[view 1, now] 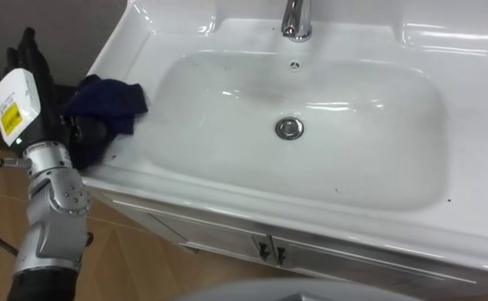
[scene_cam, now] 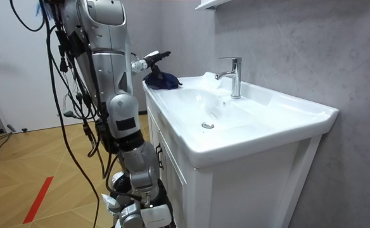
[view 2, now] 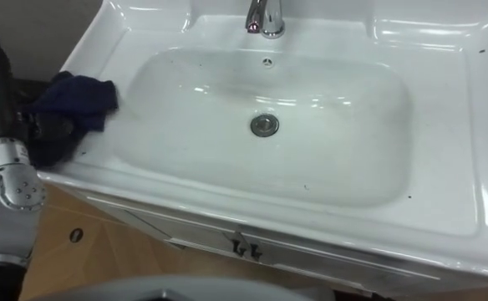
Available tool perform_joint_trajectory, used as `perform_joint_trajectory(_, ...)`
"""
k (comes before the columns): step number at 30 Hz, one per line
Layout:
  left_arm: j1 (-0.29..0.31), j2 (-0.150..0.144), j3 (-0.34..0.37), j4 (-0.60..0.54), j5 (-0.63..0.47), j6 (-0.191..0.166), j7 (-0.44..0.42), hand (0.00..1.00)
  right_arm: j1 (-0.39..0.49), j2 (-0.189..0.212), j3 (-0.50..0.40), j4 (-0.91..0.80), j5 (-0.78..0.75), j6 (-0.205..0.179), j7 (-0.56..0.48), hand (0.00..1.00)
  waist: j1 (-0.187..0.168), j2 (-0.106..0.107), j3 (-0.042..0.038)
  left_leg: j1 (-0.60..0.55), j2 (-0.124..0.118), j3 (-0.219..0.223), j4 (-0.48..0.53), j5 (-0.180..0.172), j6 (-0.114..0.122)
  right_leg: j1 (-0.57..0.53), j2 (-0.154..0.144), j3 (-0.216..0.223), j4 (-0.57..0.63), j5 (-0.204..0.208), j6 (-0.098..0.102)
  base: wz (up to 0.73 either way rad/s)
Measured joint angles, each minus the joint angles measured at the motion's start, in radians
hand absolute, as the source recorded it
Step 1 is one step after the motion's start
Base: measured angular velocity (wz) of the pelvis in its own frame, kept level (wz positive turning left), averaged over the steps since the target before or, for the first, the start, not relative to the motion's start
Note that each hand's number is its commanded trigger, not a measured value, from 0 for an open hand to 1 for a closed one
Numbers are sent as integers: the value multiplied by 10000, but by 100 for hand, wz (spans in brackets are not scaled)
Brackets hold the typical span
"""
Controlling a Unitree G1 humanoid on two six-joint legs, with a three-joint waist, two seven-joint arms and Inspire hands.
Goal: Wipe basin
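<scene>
You've got a grey concrete-look wall (scene_cam: 299,50) behind the sink unit, and a white wall (scene_cam: 14,69) farther off at the room view's left. The floor (scene_cam: 20,158) is herringbone wood with a red strip (scene_cam: 38,199) on it. There's a white vanity cabinet (scene_cam: 248,190) with small dark door handles (view 1: 265,249). A white shelf edge (scene_cam: 205,4) sits up top. Light is even.

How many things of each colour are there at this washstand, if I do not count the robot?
White: 2 (basin, cabinet)
Silver: 2 (tap, drain plug)
Dark blue: 1 (cloth)
Total: 5
</scene>
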Motion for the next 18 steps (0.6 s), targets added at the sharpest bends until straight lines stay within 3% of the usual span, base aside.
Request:
perform_joint_trajectory(5,0,0,-1,-30,-8,-240,0,0,-1,16,-3,28,13,-95,-53,0,-24,15,2,-21,2,5,-4,0,0,-14,7,-3,20,1,-1,0)
perform_joint_trajectory(6,0,0,-1,-63,-130,-272,0,0,-12,30,-3,13,11,-98,-99,0,-23,63,-33,-27,3,6,-5,0,0,-24,6,-10,21,2,-2,0)
perform_joint_trajectory(12,-272,0,162,-215,-2208,-406,0,0,-156,29,-8,-1,-19,-110,-93,0,-13,12,-17,27,5,39,-20,0,0,27,1,-5,23,3,-4,0)
perform_joint_trajectory(18,-354,3,1041,-1172,-3772,-585,97,0,-195,28,-12,6,-14,-105,-97,0,55,8,-19,-36,-30,-140,-13,0,0,51,6,-29,-129,1,-2,3)
